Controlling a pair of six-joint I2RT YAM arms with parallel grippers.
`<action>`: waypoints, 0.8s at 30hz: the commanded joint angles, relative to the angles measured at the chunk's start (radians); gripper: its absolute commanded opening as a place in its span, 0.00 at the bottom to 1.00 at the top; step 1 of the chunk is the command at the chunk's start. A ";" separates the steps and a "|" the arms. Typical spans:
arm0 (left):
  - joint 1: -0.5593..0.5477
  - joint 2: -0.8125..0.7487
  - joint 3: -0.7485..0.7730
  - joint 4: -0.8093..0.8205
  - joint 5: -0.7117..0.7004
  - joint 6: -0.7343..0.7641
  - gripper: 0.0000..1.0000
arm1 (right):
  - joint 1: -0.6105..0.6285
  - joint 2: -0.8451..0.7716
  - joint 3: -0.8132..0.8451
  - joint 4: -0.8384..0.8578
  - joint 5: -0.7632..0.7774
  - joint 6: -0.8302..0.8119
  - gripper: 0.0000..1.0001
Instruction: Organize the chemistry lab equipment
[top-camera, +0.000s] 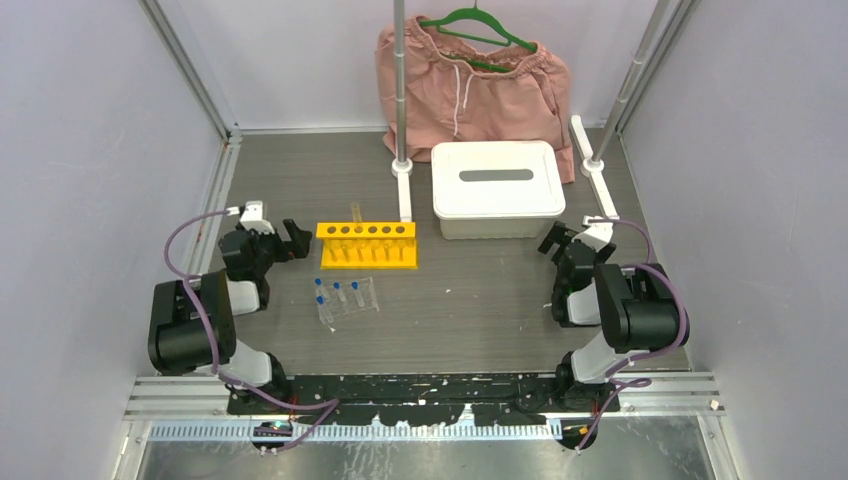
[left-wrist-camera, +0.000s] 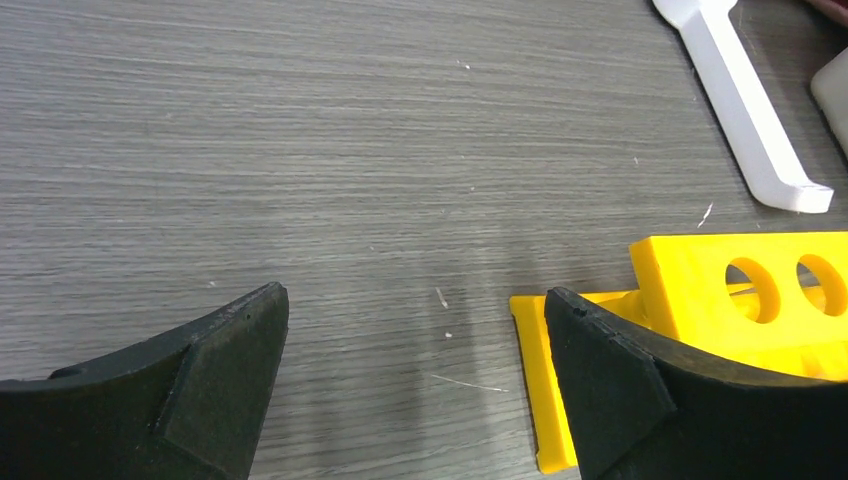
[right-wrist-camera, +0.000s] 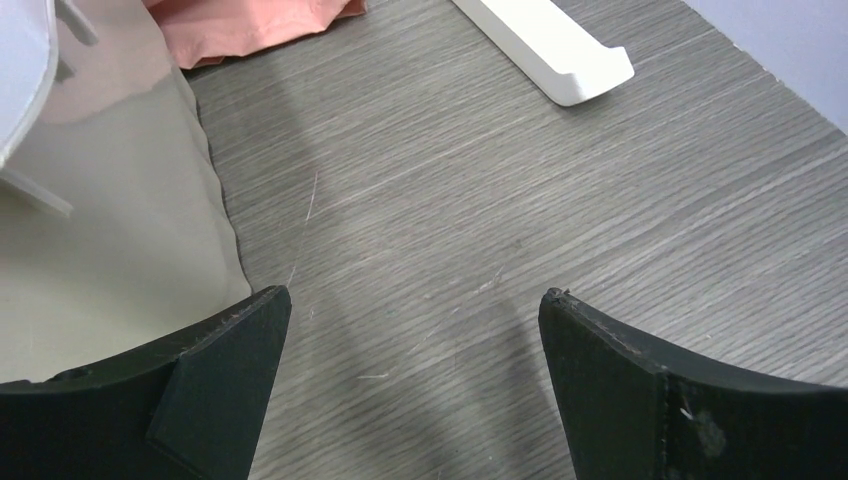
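A yellow holed test-tube rack (top-camera: 367, 244) stands mid-table with one clear tube (top-camera: 355, 211) upright in it. Small clear blue-capped tubes (top-camera: 339, 293) lie in a clear plastic holder just in front of the rack. My left gripper (top-camera: 295, 238) is open and empty, just left of the rack's left end. In the left wrist view the rack (left-wrist-camera: 735, 285) sits beside the right fingertip of that gripper (left-wrist-camera: 415, 300). My right gripper (top-camera: 552, 240) is open and empty, at the right front corner of the white box; it also shows in the right wrist view (right-wrist-camera: 415, 295). Beakers and the squeeze bottle are out of view.
A white lidded box (top-camera: 497, 188) stands behind the rack to the right, seen close in the right wrist view (right-wrist-camera: 110, 210). Pink shorts (top-camera: 470, 85) hang on a green hanger at the back. Two poles with white feet (top-camera: 403, 185) (top-camera: 593, 170) flank the box.
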 joint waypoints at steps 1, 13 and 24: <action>-0.071 0.022 -0.023 0.168 -0.063 0.065 1.00 | 0.006 -0.011 0.052 0.024 0.039 -0.014 1.00; -0.186 0.077 0.012 0.125 -0.242 0.145 1.00 | 0.037 -0.011 0.148 -0.155 0.045 -0.011 1.00; -0.186 0.080 0.010 0.135 -0.246 0.146 1.00 | 0.037 -0.012 0.143 -0.149 0.046 -0.012 1.00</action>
